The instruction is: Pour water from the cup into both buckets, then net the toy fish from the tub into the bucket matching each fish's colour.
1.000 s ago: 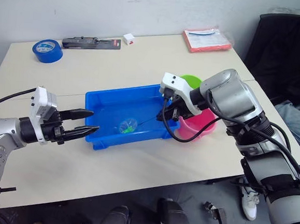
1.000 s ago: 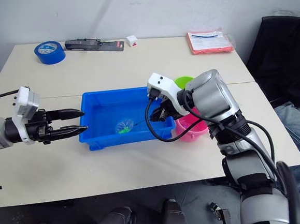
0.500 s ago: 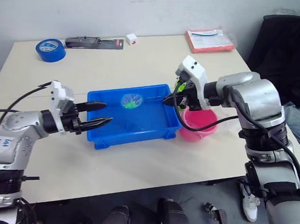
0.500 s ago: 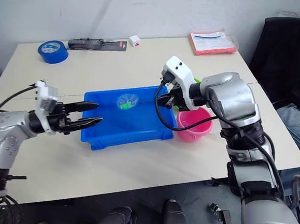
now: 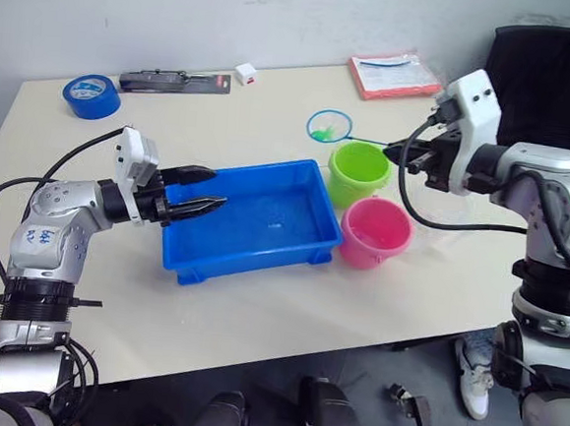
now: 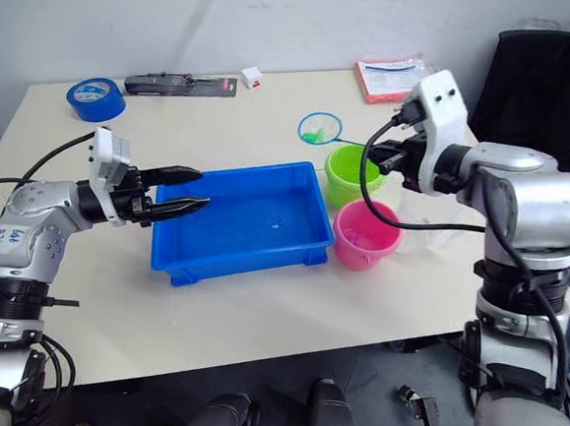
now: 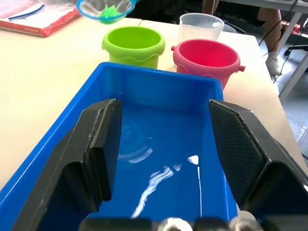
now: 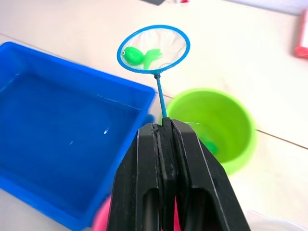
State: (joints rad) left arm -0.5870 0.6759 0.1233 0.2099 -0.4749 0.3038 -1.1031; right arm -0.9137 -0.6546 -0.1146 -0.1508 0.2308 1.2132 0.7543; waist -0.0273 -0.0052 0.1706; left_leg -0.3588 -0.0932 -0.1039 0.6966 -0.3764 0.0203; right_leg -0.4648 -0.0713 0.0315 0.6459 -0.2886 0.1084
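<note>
net [image 8: 153, 48] with a green fish [image 8: 136, 56] hangs beyond the green bucket [image 8: 215, 126], handle clamped in the right gripper [image 8: 163, 129]; left gripper [image 7: 161, 139] spread over the tub [image 7: 144, 82].

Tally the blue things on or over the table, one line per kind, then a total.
Tub: 1
Net with a blue hoop, held by the right gripper: 1
Tape roll: 1
Total: 3
</note>
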